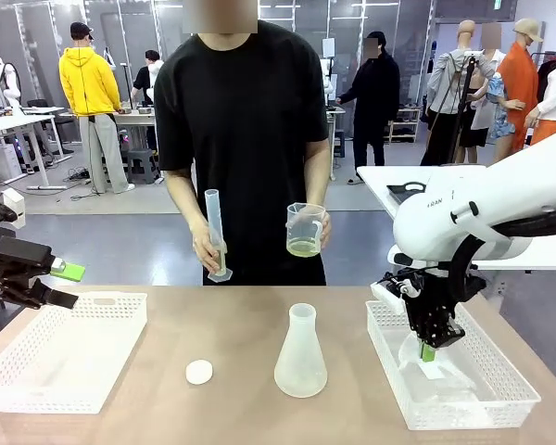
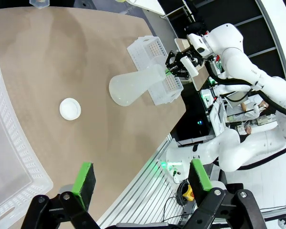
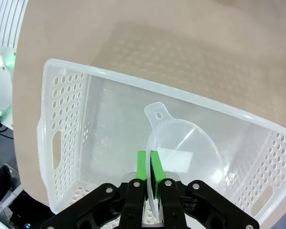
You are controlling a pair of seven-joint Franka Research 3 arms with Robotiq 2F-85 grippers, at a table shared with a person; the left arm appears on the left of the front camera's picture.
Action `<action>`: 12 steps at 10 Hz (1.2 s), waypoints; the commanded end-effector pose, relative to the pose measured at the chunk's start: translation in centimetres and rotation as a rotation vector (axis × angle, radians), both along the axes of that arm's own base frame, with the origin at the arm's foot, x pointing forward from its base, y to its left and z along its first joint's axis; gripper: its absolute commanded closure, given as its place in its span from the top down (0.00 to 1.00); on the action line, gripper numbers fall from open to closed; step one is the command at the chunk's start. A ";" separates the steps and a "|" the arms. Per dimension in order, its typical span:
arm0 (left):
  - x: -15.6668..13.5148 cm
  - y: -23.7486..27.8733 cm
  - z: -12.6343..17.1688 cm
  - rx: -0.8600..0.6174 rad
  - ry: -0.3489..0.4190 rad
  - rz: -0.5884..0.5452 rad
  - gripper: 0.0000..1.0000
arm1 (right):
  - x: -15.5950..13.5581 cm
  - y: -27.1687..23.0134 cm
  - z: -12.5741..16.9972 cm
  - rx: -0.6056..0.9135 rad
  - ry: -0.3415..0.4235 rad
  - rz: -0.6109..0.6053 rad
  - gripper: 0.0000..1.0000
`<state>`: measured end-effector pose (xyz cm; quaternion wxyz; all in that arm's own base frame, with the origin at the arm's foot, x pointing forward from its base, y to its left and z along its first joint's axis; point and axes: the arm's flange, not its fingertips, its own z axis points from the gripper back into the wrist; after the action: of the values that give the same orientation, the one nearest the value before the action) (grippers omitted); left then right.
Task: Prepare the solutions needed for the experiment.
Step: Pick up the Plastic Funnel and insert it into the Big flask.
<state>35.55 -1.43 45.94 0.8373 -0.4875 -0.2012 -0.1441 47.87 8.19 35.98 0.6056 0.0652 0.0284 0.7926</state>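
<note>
Right gripper (image 3: 149, 161): nearest the right wrist camera, green pads drawn narrow and pinching the thin rim of a clear funnel (image 3: 190, 148); in the front view it (image 1: 428, 351) points down into the right basket (image 1: 500, 371).
Funnel: see-through plastic, lying in the right basket, with a small holed tab on its rim turned away from the gripper.
Left gripper (image 2: 142, 175): jaws spread wide with nothing between them, held above the table's left edge near the left basket (image 1: 111, 298).
Conical flask (image 1: 300, 357): frosted, upright on the table (image 1: 241, 324) between the two baskets; I cannot tell whether it holds any liquid.
Cap (image 1: 199, 372): small, white and round, flat on the table, near the flask and apart from it, on its left-basket side.
Solution (image 1: 303, 247): pale yellow-green liquid, a shallow layer in the bottom of a clear beaker (image 1: 305, 222).
Beaker: held off the table in the person's left hand (image 1: 324, 229), at the far side, beyond the flask.
Measuring cylinder (image 1: 215, 218): tall and clear, held a little tilted in the person's right hand (image 1: 207, 250), beside the beaker and apart from it.
</note>
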 end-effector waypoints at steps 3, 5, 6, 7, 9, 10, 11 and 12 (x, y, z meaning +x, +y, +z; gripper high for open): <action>0.3 -0.2 0.1 -0.025 -0.022 -0.009 1.00 | 0.1 -0.3 0.5 0.012 -0.024 -0.033 0.00; 0.3 -0.2 0.1 -0.025 -0.022 -0.009 1.00 | -0.7 -0.2 3.3 0.047 -0.098 -0.053 0.00; 0.3 -0.2 0.1 -0.025 -0.022 -0.009 1.00 | -1.1 -0.2 4.9 0.075 -0.147 -0.062 0.00; 0.3 -0.2 0.1 -0.025 -0.022 -0.009 1.00 | -1.7 -0.2 6.8 0.112 -0.209 -0.073 0.00; 0.3 -0.2 0.1 -0.025 -0.022 -0.009 1.00 | -2.4 -0.6 9.9 0.166 -0.297 -0.112 0.00; 0.3 -0.2 0.1 -0.025 -0.022 -0.009 1.00 | -2.9 -0.9 11.8 0.232 -0.351 -0.171 0.00; 0.3 -0.2 0.1 -0.025 -0.022 -0.009 1.00 | -3.5 -1.2 13.1 0.295 -0.397 -0.207 0.00; 0.3 -0.2 0.1 -0.025 -0.022 -0.009 1.00 | -4.2 -1.5 14.1 0.306 -0.434 -0.244 0.00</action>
<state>35.56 -1.44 45.95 0.8375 -0.4872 -0.2011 -0.1443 44.86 6.60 50.77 0.6608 -0.0029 -0.2021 0.7229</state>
